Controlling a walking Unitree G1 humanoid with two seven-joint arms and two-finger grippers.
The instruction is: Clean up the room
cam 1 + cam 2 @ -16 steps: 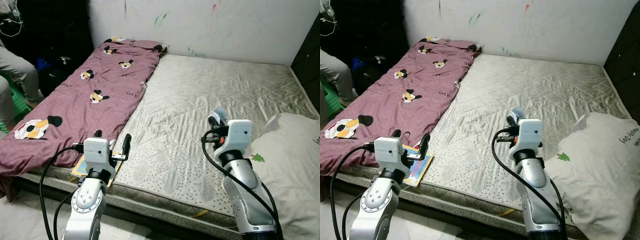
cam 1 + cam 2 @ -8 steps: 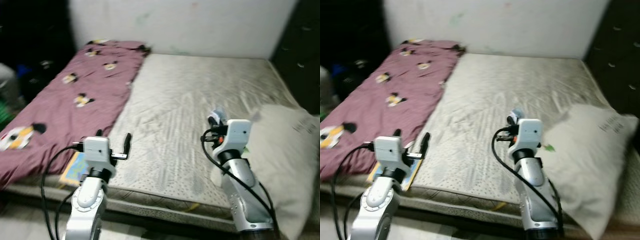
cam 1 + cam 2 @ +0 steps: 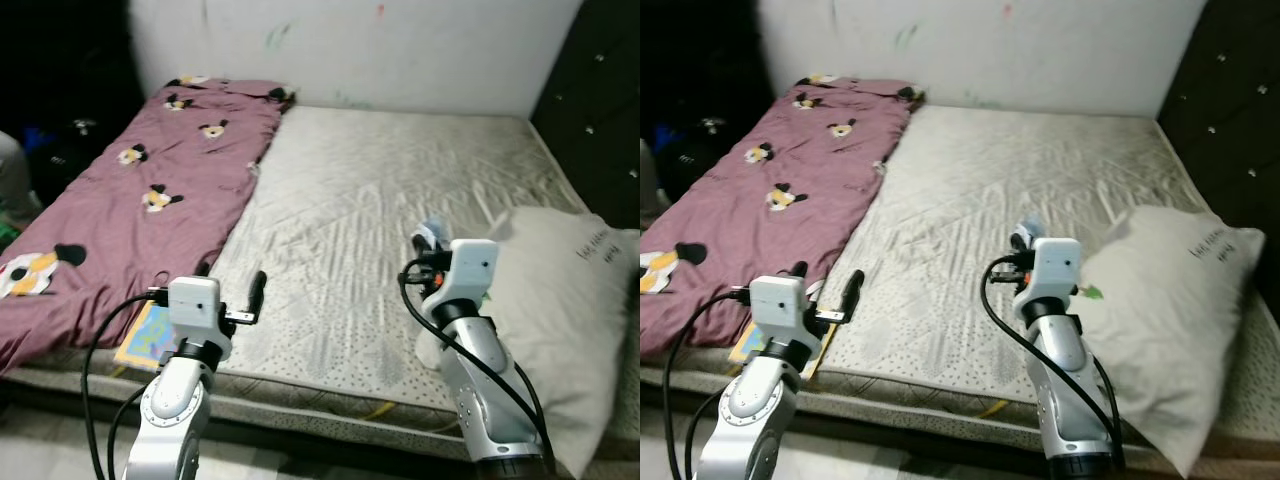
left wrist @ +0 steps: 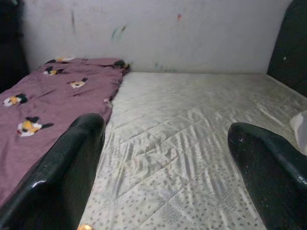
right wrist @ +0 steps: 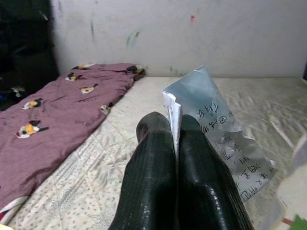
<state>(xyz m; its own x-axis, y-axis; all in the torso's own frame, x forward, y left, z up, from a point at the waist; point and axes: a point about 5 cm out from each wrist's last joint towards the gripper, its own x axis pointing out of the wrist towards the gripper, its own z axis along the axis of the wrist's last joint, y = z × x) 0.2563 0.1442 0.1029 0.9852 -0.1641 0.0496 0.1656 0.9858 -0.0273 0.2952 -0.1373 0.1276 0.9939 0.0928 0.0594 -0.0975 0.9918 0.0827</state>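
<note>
Paper (image 5: 218,129), thin, light and easy to crumple, sits pinched by its edge in the right gripper (image 5: 175,125) at the middle of the frame above the mattress (image 3: 400,200), while the left gripper (image 3: 228,283) waits spread wide and empty at the lower left.

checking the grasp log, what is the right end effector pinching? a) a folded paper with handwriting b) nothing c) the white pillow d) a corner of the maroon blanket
a: the right end effector is shut on a folded paper with handwritten characters.
</note>
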